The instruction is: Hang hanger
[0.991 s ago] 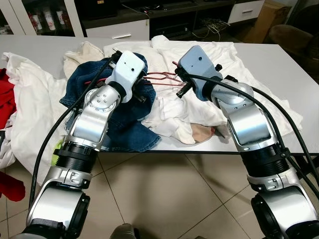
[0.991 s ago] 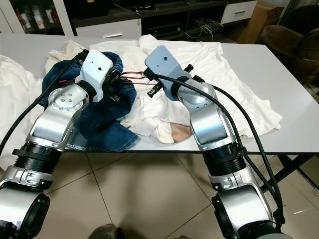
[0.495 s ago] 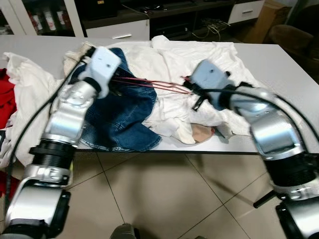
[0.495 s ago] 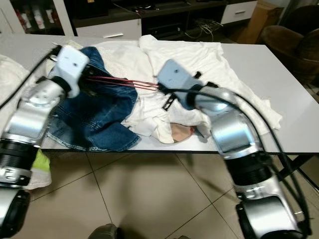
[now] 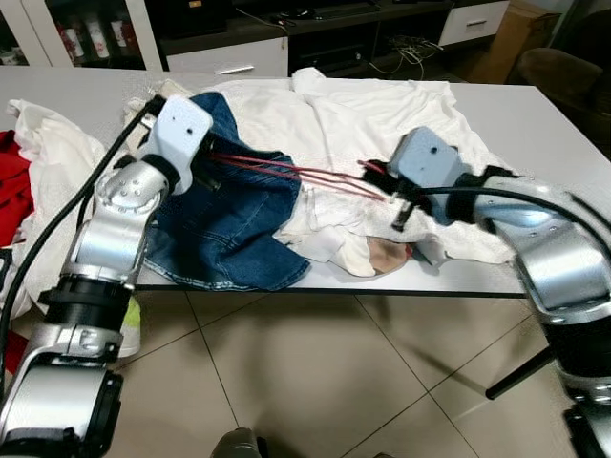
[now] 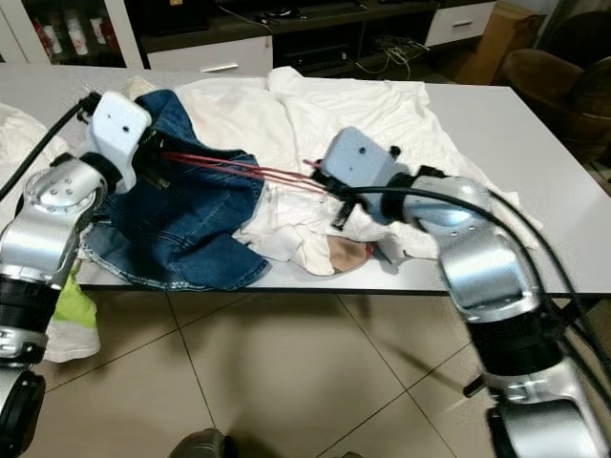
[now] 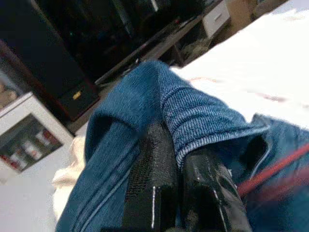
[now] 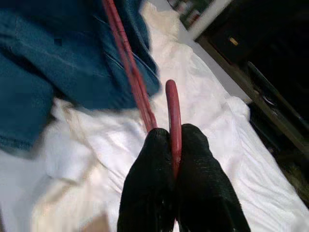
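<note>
Right wrist view: right tool (image 8: 175, 145) clamped on red hanger (image 8: 172, 108).

Red hanger (image 5: 296, 174); blue denim jeans (image 5: 229, 229); white shirts (image 5: 363, 114).

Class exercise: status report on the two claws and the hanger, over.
Right claw shut on red hanger. Left claw shut on denim garment, at the hanger's other end. Hanger above the clothes pile, not hung.

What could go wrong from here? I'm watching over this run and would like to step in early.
The right gripper pinches only the thin red hanger near its hook, so the wire might twist or slip out. The left gripper is shut on the blue jeans, and pulling them could drag the white clothes off the table.
</note>
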`<state>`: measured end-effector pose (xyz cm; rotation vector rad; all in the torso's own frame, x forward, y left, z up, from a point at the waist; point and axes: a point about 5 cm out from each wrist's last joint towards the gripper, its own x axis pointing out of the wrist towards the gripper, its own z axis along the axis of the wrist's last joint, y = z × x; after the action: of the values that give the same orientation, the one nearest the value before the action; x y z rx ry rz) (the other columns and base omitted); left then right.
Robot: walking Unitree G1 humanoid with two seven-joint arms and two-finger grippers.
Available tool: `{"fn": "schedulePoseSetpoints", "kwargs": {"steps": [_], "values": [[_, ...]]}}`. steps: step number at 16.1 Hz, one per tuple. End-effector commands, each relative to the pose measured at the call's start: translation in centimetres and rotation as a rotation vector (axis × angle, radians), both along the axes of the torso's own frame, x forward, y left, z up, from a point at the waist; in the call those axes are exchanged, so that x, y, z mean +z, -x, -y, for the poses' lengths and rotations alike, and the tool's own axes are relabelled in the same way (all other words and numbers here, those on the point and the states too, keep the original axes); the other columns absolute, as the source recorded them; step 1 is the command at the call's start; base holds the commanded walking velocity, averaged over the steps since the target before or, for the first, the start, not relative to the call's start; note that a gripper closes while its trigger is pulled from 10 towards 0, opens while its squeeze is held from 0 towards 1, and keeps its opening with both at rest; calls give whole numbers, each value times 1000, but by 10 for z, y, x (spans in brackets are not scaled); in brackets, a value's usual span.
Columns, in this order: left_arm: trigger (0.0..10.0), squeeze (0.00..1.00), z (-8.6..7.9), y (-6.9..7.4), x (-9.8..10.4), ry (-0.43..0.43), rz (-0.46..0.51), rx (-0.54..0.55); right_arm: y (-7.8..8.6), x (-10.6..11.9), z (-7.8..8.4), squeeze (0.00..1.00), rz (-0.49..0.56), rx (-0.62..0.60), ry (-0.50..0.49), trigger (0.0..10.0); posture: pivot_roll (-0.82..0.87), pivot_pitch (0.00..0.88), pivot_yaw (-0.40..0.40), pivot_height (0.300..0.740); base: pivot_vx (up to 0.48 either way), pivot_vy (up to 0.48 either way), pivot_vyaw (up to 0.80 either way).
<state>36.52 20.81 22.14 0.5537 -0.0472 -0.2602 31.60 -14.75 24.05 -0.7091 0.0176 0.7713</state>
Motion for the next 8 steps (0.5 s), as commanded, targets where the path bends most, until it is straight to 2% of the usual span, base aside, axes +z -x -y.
{"fn": "schedulePoseSetpoints", "kwargs": {"steps": [1, 5, 8], "values": [[10000, 0, -10, 1, 0, 9, -9, 32, -1, 4, 12, 0, 18, -47, -5, 10000, 142, 4, -6, 740, 0, 0, 0], [10000, 0, -14, 2, -1, 40, -19, 47, -4, 7, 24, 0, 48, -106, 24, 10000, 140, 4, -5, 740, 0, 0, 0], [10000, 0, -13, 4, -2, 180, -54, 27, -3, 9, 22, 0, 83, -89, 70, 10000, 140, 6, -2, 740, 0, 0, 0]]}}
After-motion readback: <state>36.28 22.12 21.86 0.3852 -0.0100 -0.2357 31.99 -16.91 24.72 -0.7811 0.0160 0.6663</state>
